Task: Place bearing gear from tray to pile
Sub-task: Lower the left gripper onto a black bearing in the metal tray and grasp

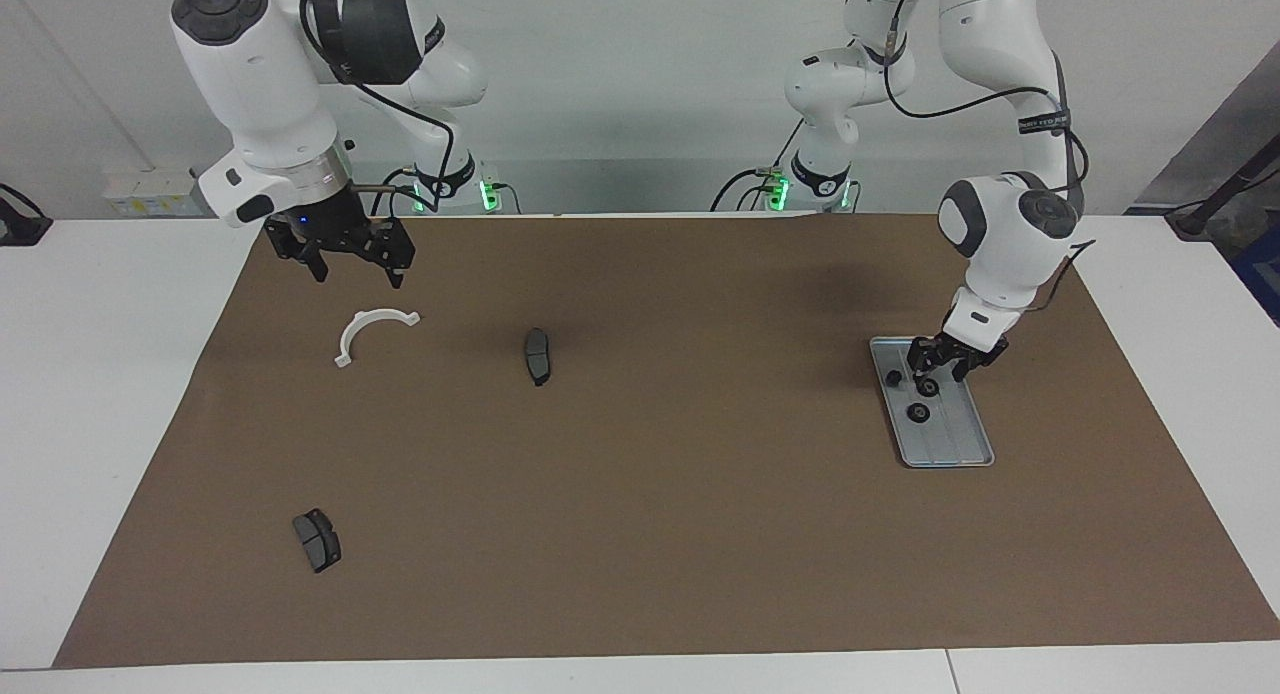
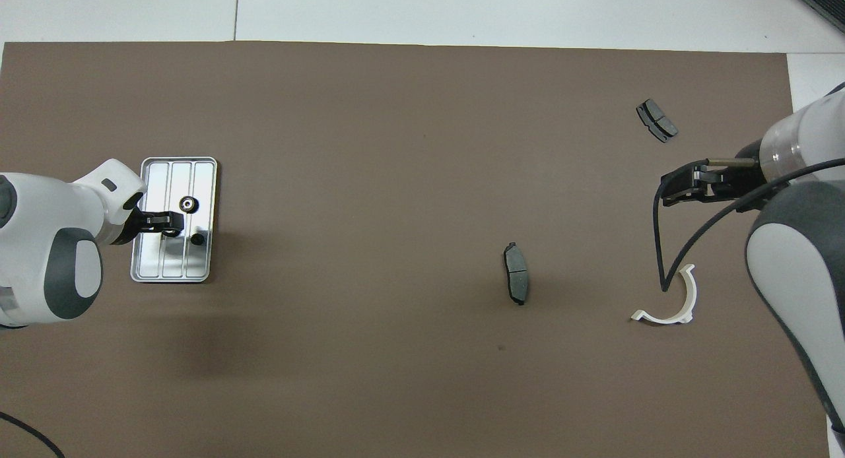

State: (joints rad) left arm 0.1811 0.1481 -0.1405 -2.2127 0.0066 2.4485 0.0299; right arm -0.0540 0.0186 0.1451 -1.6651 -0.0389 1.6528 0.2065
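Three small black gears lie in the metal tray [image 1: 955,439] [image 2: 178,266]. Read as a clock face from overhead, with twelve o'clock farthest from the robots, the tray sits at nine o'clock on the brown mat [image 1: 650,524] [image 2: 396,148], at the left arm's end of the desk [image 1: 100,374].

The middle gear [image 1: 928,385] is the one under the left hand [image 1: 932,376] [image 2: 173,222]. This hand is low over the tray with its fingers spread, one on each side of that gear. Whether they touch it cannot be told, and the gear rests on the tray floor, not lifted. The hand is released.

Within the tray, a second gear [image 1: 917,412] [image 2: 189,204] lies at about one o'clock from the hand, farther from the robots. The third gear [image 1: 893,378] [image 2: 197,238] lies at about four o'clock from the hand, near the tray's inner rim.

The pile's parts are scattered well apart toward the right arm's end. One brake pad [image 1: 537,355] [image 2: 516,273] lies between three and four o'clock of the mat's middle. The white half-ring [image 1: 362,322] [image 2: 688,299] is at four o'clock near the mat's edge. The other brake pad [image 1: 317,540] [image 2: 657,120] is at two o'clock.

The right hand [image 1: 352,269] [image 2: 667,194] waits in the air over the mat near the half-ring, fingers apart and holding nothing.
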